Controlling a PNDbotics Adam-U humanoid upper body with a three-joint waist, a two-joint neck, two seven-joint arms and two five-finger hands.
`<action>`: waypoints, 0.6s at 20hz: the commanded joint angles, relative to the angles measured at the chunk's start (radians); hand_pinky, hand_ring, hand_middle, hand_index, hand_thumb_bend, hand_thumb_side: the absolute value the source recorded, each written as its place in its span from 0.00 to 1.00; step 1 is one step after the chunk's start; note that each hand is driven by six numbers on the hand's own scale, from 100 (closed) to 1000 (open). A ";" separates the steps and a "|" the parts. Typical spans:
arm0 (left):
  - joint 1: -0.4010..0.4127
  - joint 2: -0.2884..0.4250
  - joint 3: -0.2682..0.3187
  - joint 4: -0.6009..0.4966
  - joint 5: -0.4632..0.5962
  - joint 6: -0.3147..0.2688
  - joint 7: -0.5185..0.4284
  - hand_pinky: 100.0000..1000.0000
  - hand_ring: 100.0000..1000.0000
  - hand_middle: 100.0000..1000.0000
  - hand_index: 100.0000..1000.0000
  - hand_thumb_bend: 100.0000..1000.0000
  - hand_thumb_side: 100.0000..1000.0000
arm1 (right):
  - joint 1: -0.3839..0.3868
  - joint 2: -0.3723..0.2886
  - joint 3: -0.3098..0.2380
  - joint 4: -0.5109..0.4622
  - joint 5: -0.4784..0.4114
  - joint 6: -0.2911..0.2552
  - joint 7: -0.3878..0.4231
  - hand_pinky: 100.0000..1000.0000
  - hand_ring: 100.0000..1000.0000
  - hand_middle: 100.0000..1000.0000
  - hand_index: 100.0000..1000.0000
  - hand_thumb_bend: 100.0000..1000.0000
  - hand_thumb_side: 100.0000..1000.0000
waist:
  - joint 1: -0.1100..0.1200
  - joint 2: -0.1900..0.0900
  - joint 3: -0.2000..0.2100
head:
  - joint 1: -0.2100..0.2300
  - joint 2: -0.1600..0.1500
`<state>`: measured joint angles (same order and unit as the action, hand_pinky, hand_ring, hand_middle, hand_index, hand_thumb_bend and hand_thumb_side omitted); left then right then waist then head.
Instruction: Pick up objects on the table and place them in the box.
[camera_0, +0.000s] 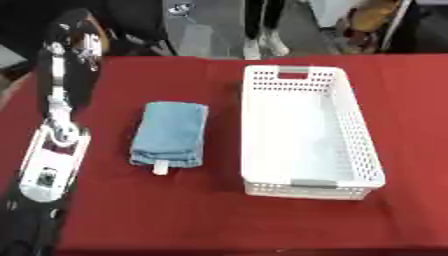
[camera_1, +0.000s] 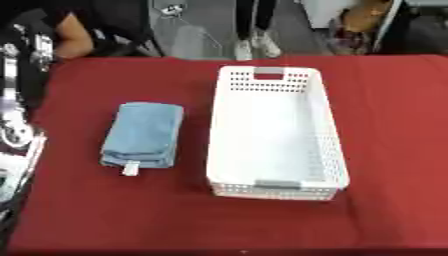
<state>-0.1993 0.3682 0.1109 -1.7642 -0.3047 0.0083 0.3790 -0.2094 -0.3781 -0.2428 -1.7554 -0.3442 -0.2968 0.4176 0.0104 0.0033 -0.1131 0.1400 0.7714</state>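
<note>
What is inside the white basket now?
The white basket shows only its own pale floor; no object lies inside. The folded blue towel lies on the red table at its left, apart. Nothing covers the inside.

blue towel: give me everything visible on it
The blue towel is a soft, cloth-looking piece folded into a thick oblong stack, layered edges showing at its near end, where a small white tag sticks out. It lies flat on the red tablecloth, long side running away from the camera, left of the white perforated basket with a gap between them. Nothing but the cloth touches it; no hand is on it.
</note>
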 joint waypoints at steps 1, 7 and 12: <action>-0.012 0.026 0.002 -0.022 -0.002 0.000 -0.002 0.45 0.72 0.86 0.86 0.01 0.87 | -0.013 -0.026 -0.003 -0.007 -0.003 -0.001 0.005 0.79 0.93 0.87 1.00 0.00 0.89 | -0.003 -0.006 0.002 | -0.014 -0.001; -0.013 0.027 0.002 -0.022 -0.002 0.001 -0.003 0.45 0.72 0.86 0.86 0.01 0.87 | -0.013 -0.026 -0.003 -0.007 -0.003 -0.001 0.006 0.79 0.93 0.87 1.00 0.00 0.89 | -0.003 -0.005 0.001 | -0.021 -0.001; -0.013 0.027 0.002 -0.023 -0.004 0.002 -0.005 0.45 0.73 0.86 0.86 0.00 0.87 | -0.014 -0.026 -0.003 -0.007 -0.003 -0.002 0.006 0.79 0.93 0.87 1.00 0.00 0.89 | -0.003 -0.005 0.000 | -0.021 -0.001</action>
<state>-0.1996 0.3682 0.1108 -1.7643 -0.3048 0.0108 0.3762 -0.2095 -0.3781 -0.2428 -1.7506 -0.3446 -0.2953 0.4197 0.0101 0.0043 -0.1134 0.1257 0.7714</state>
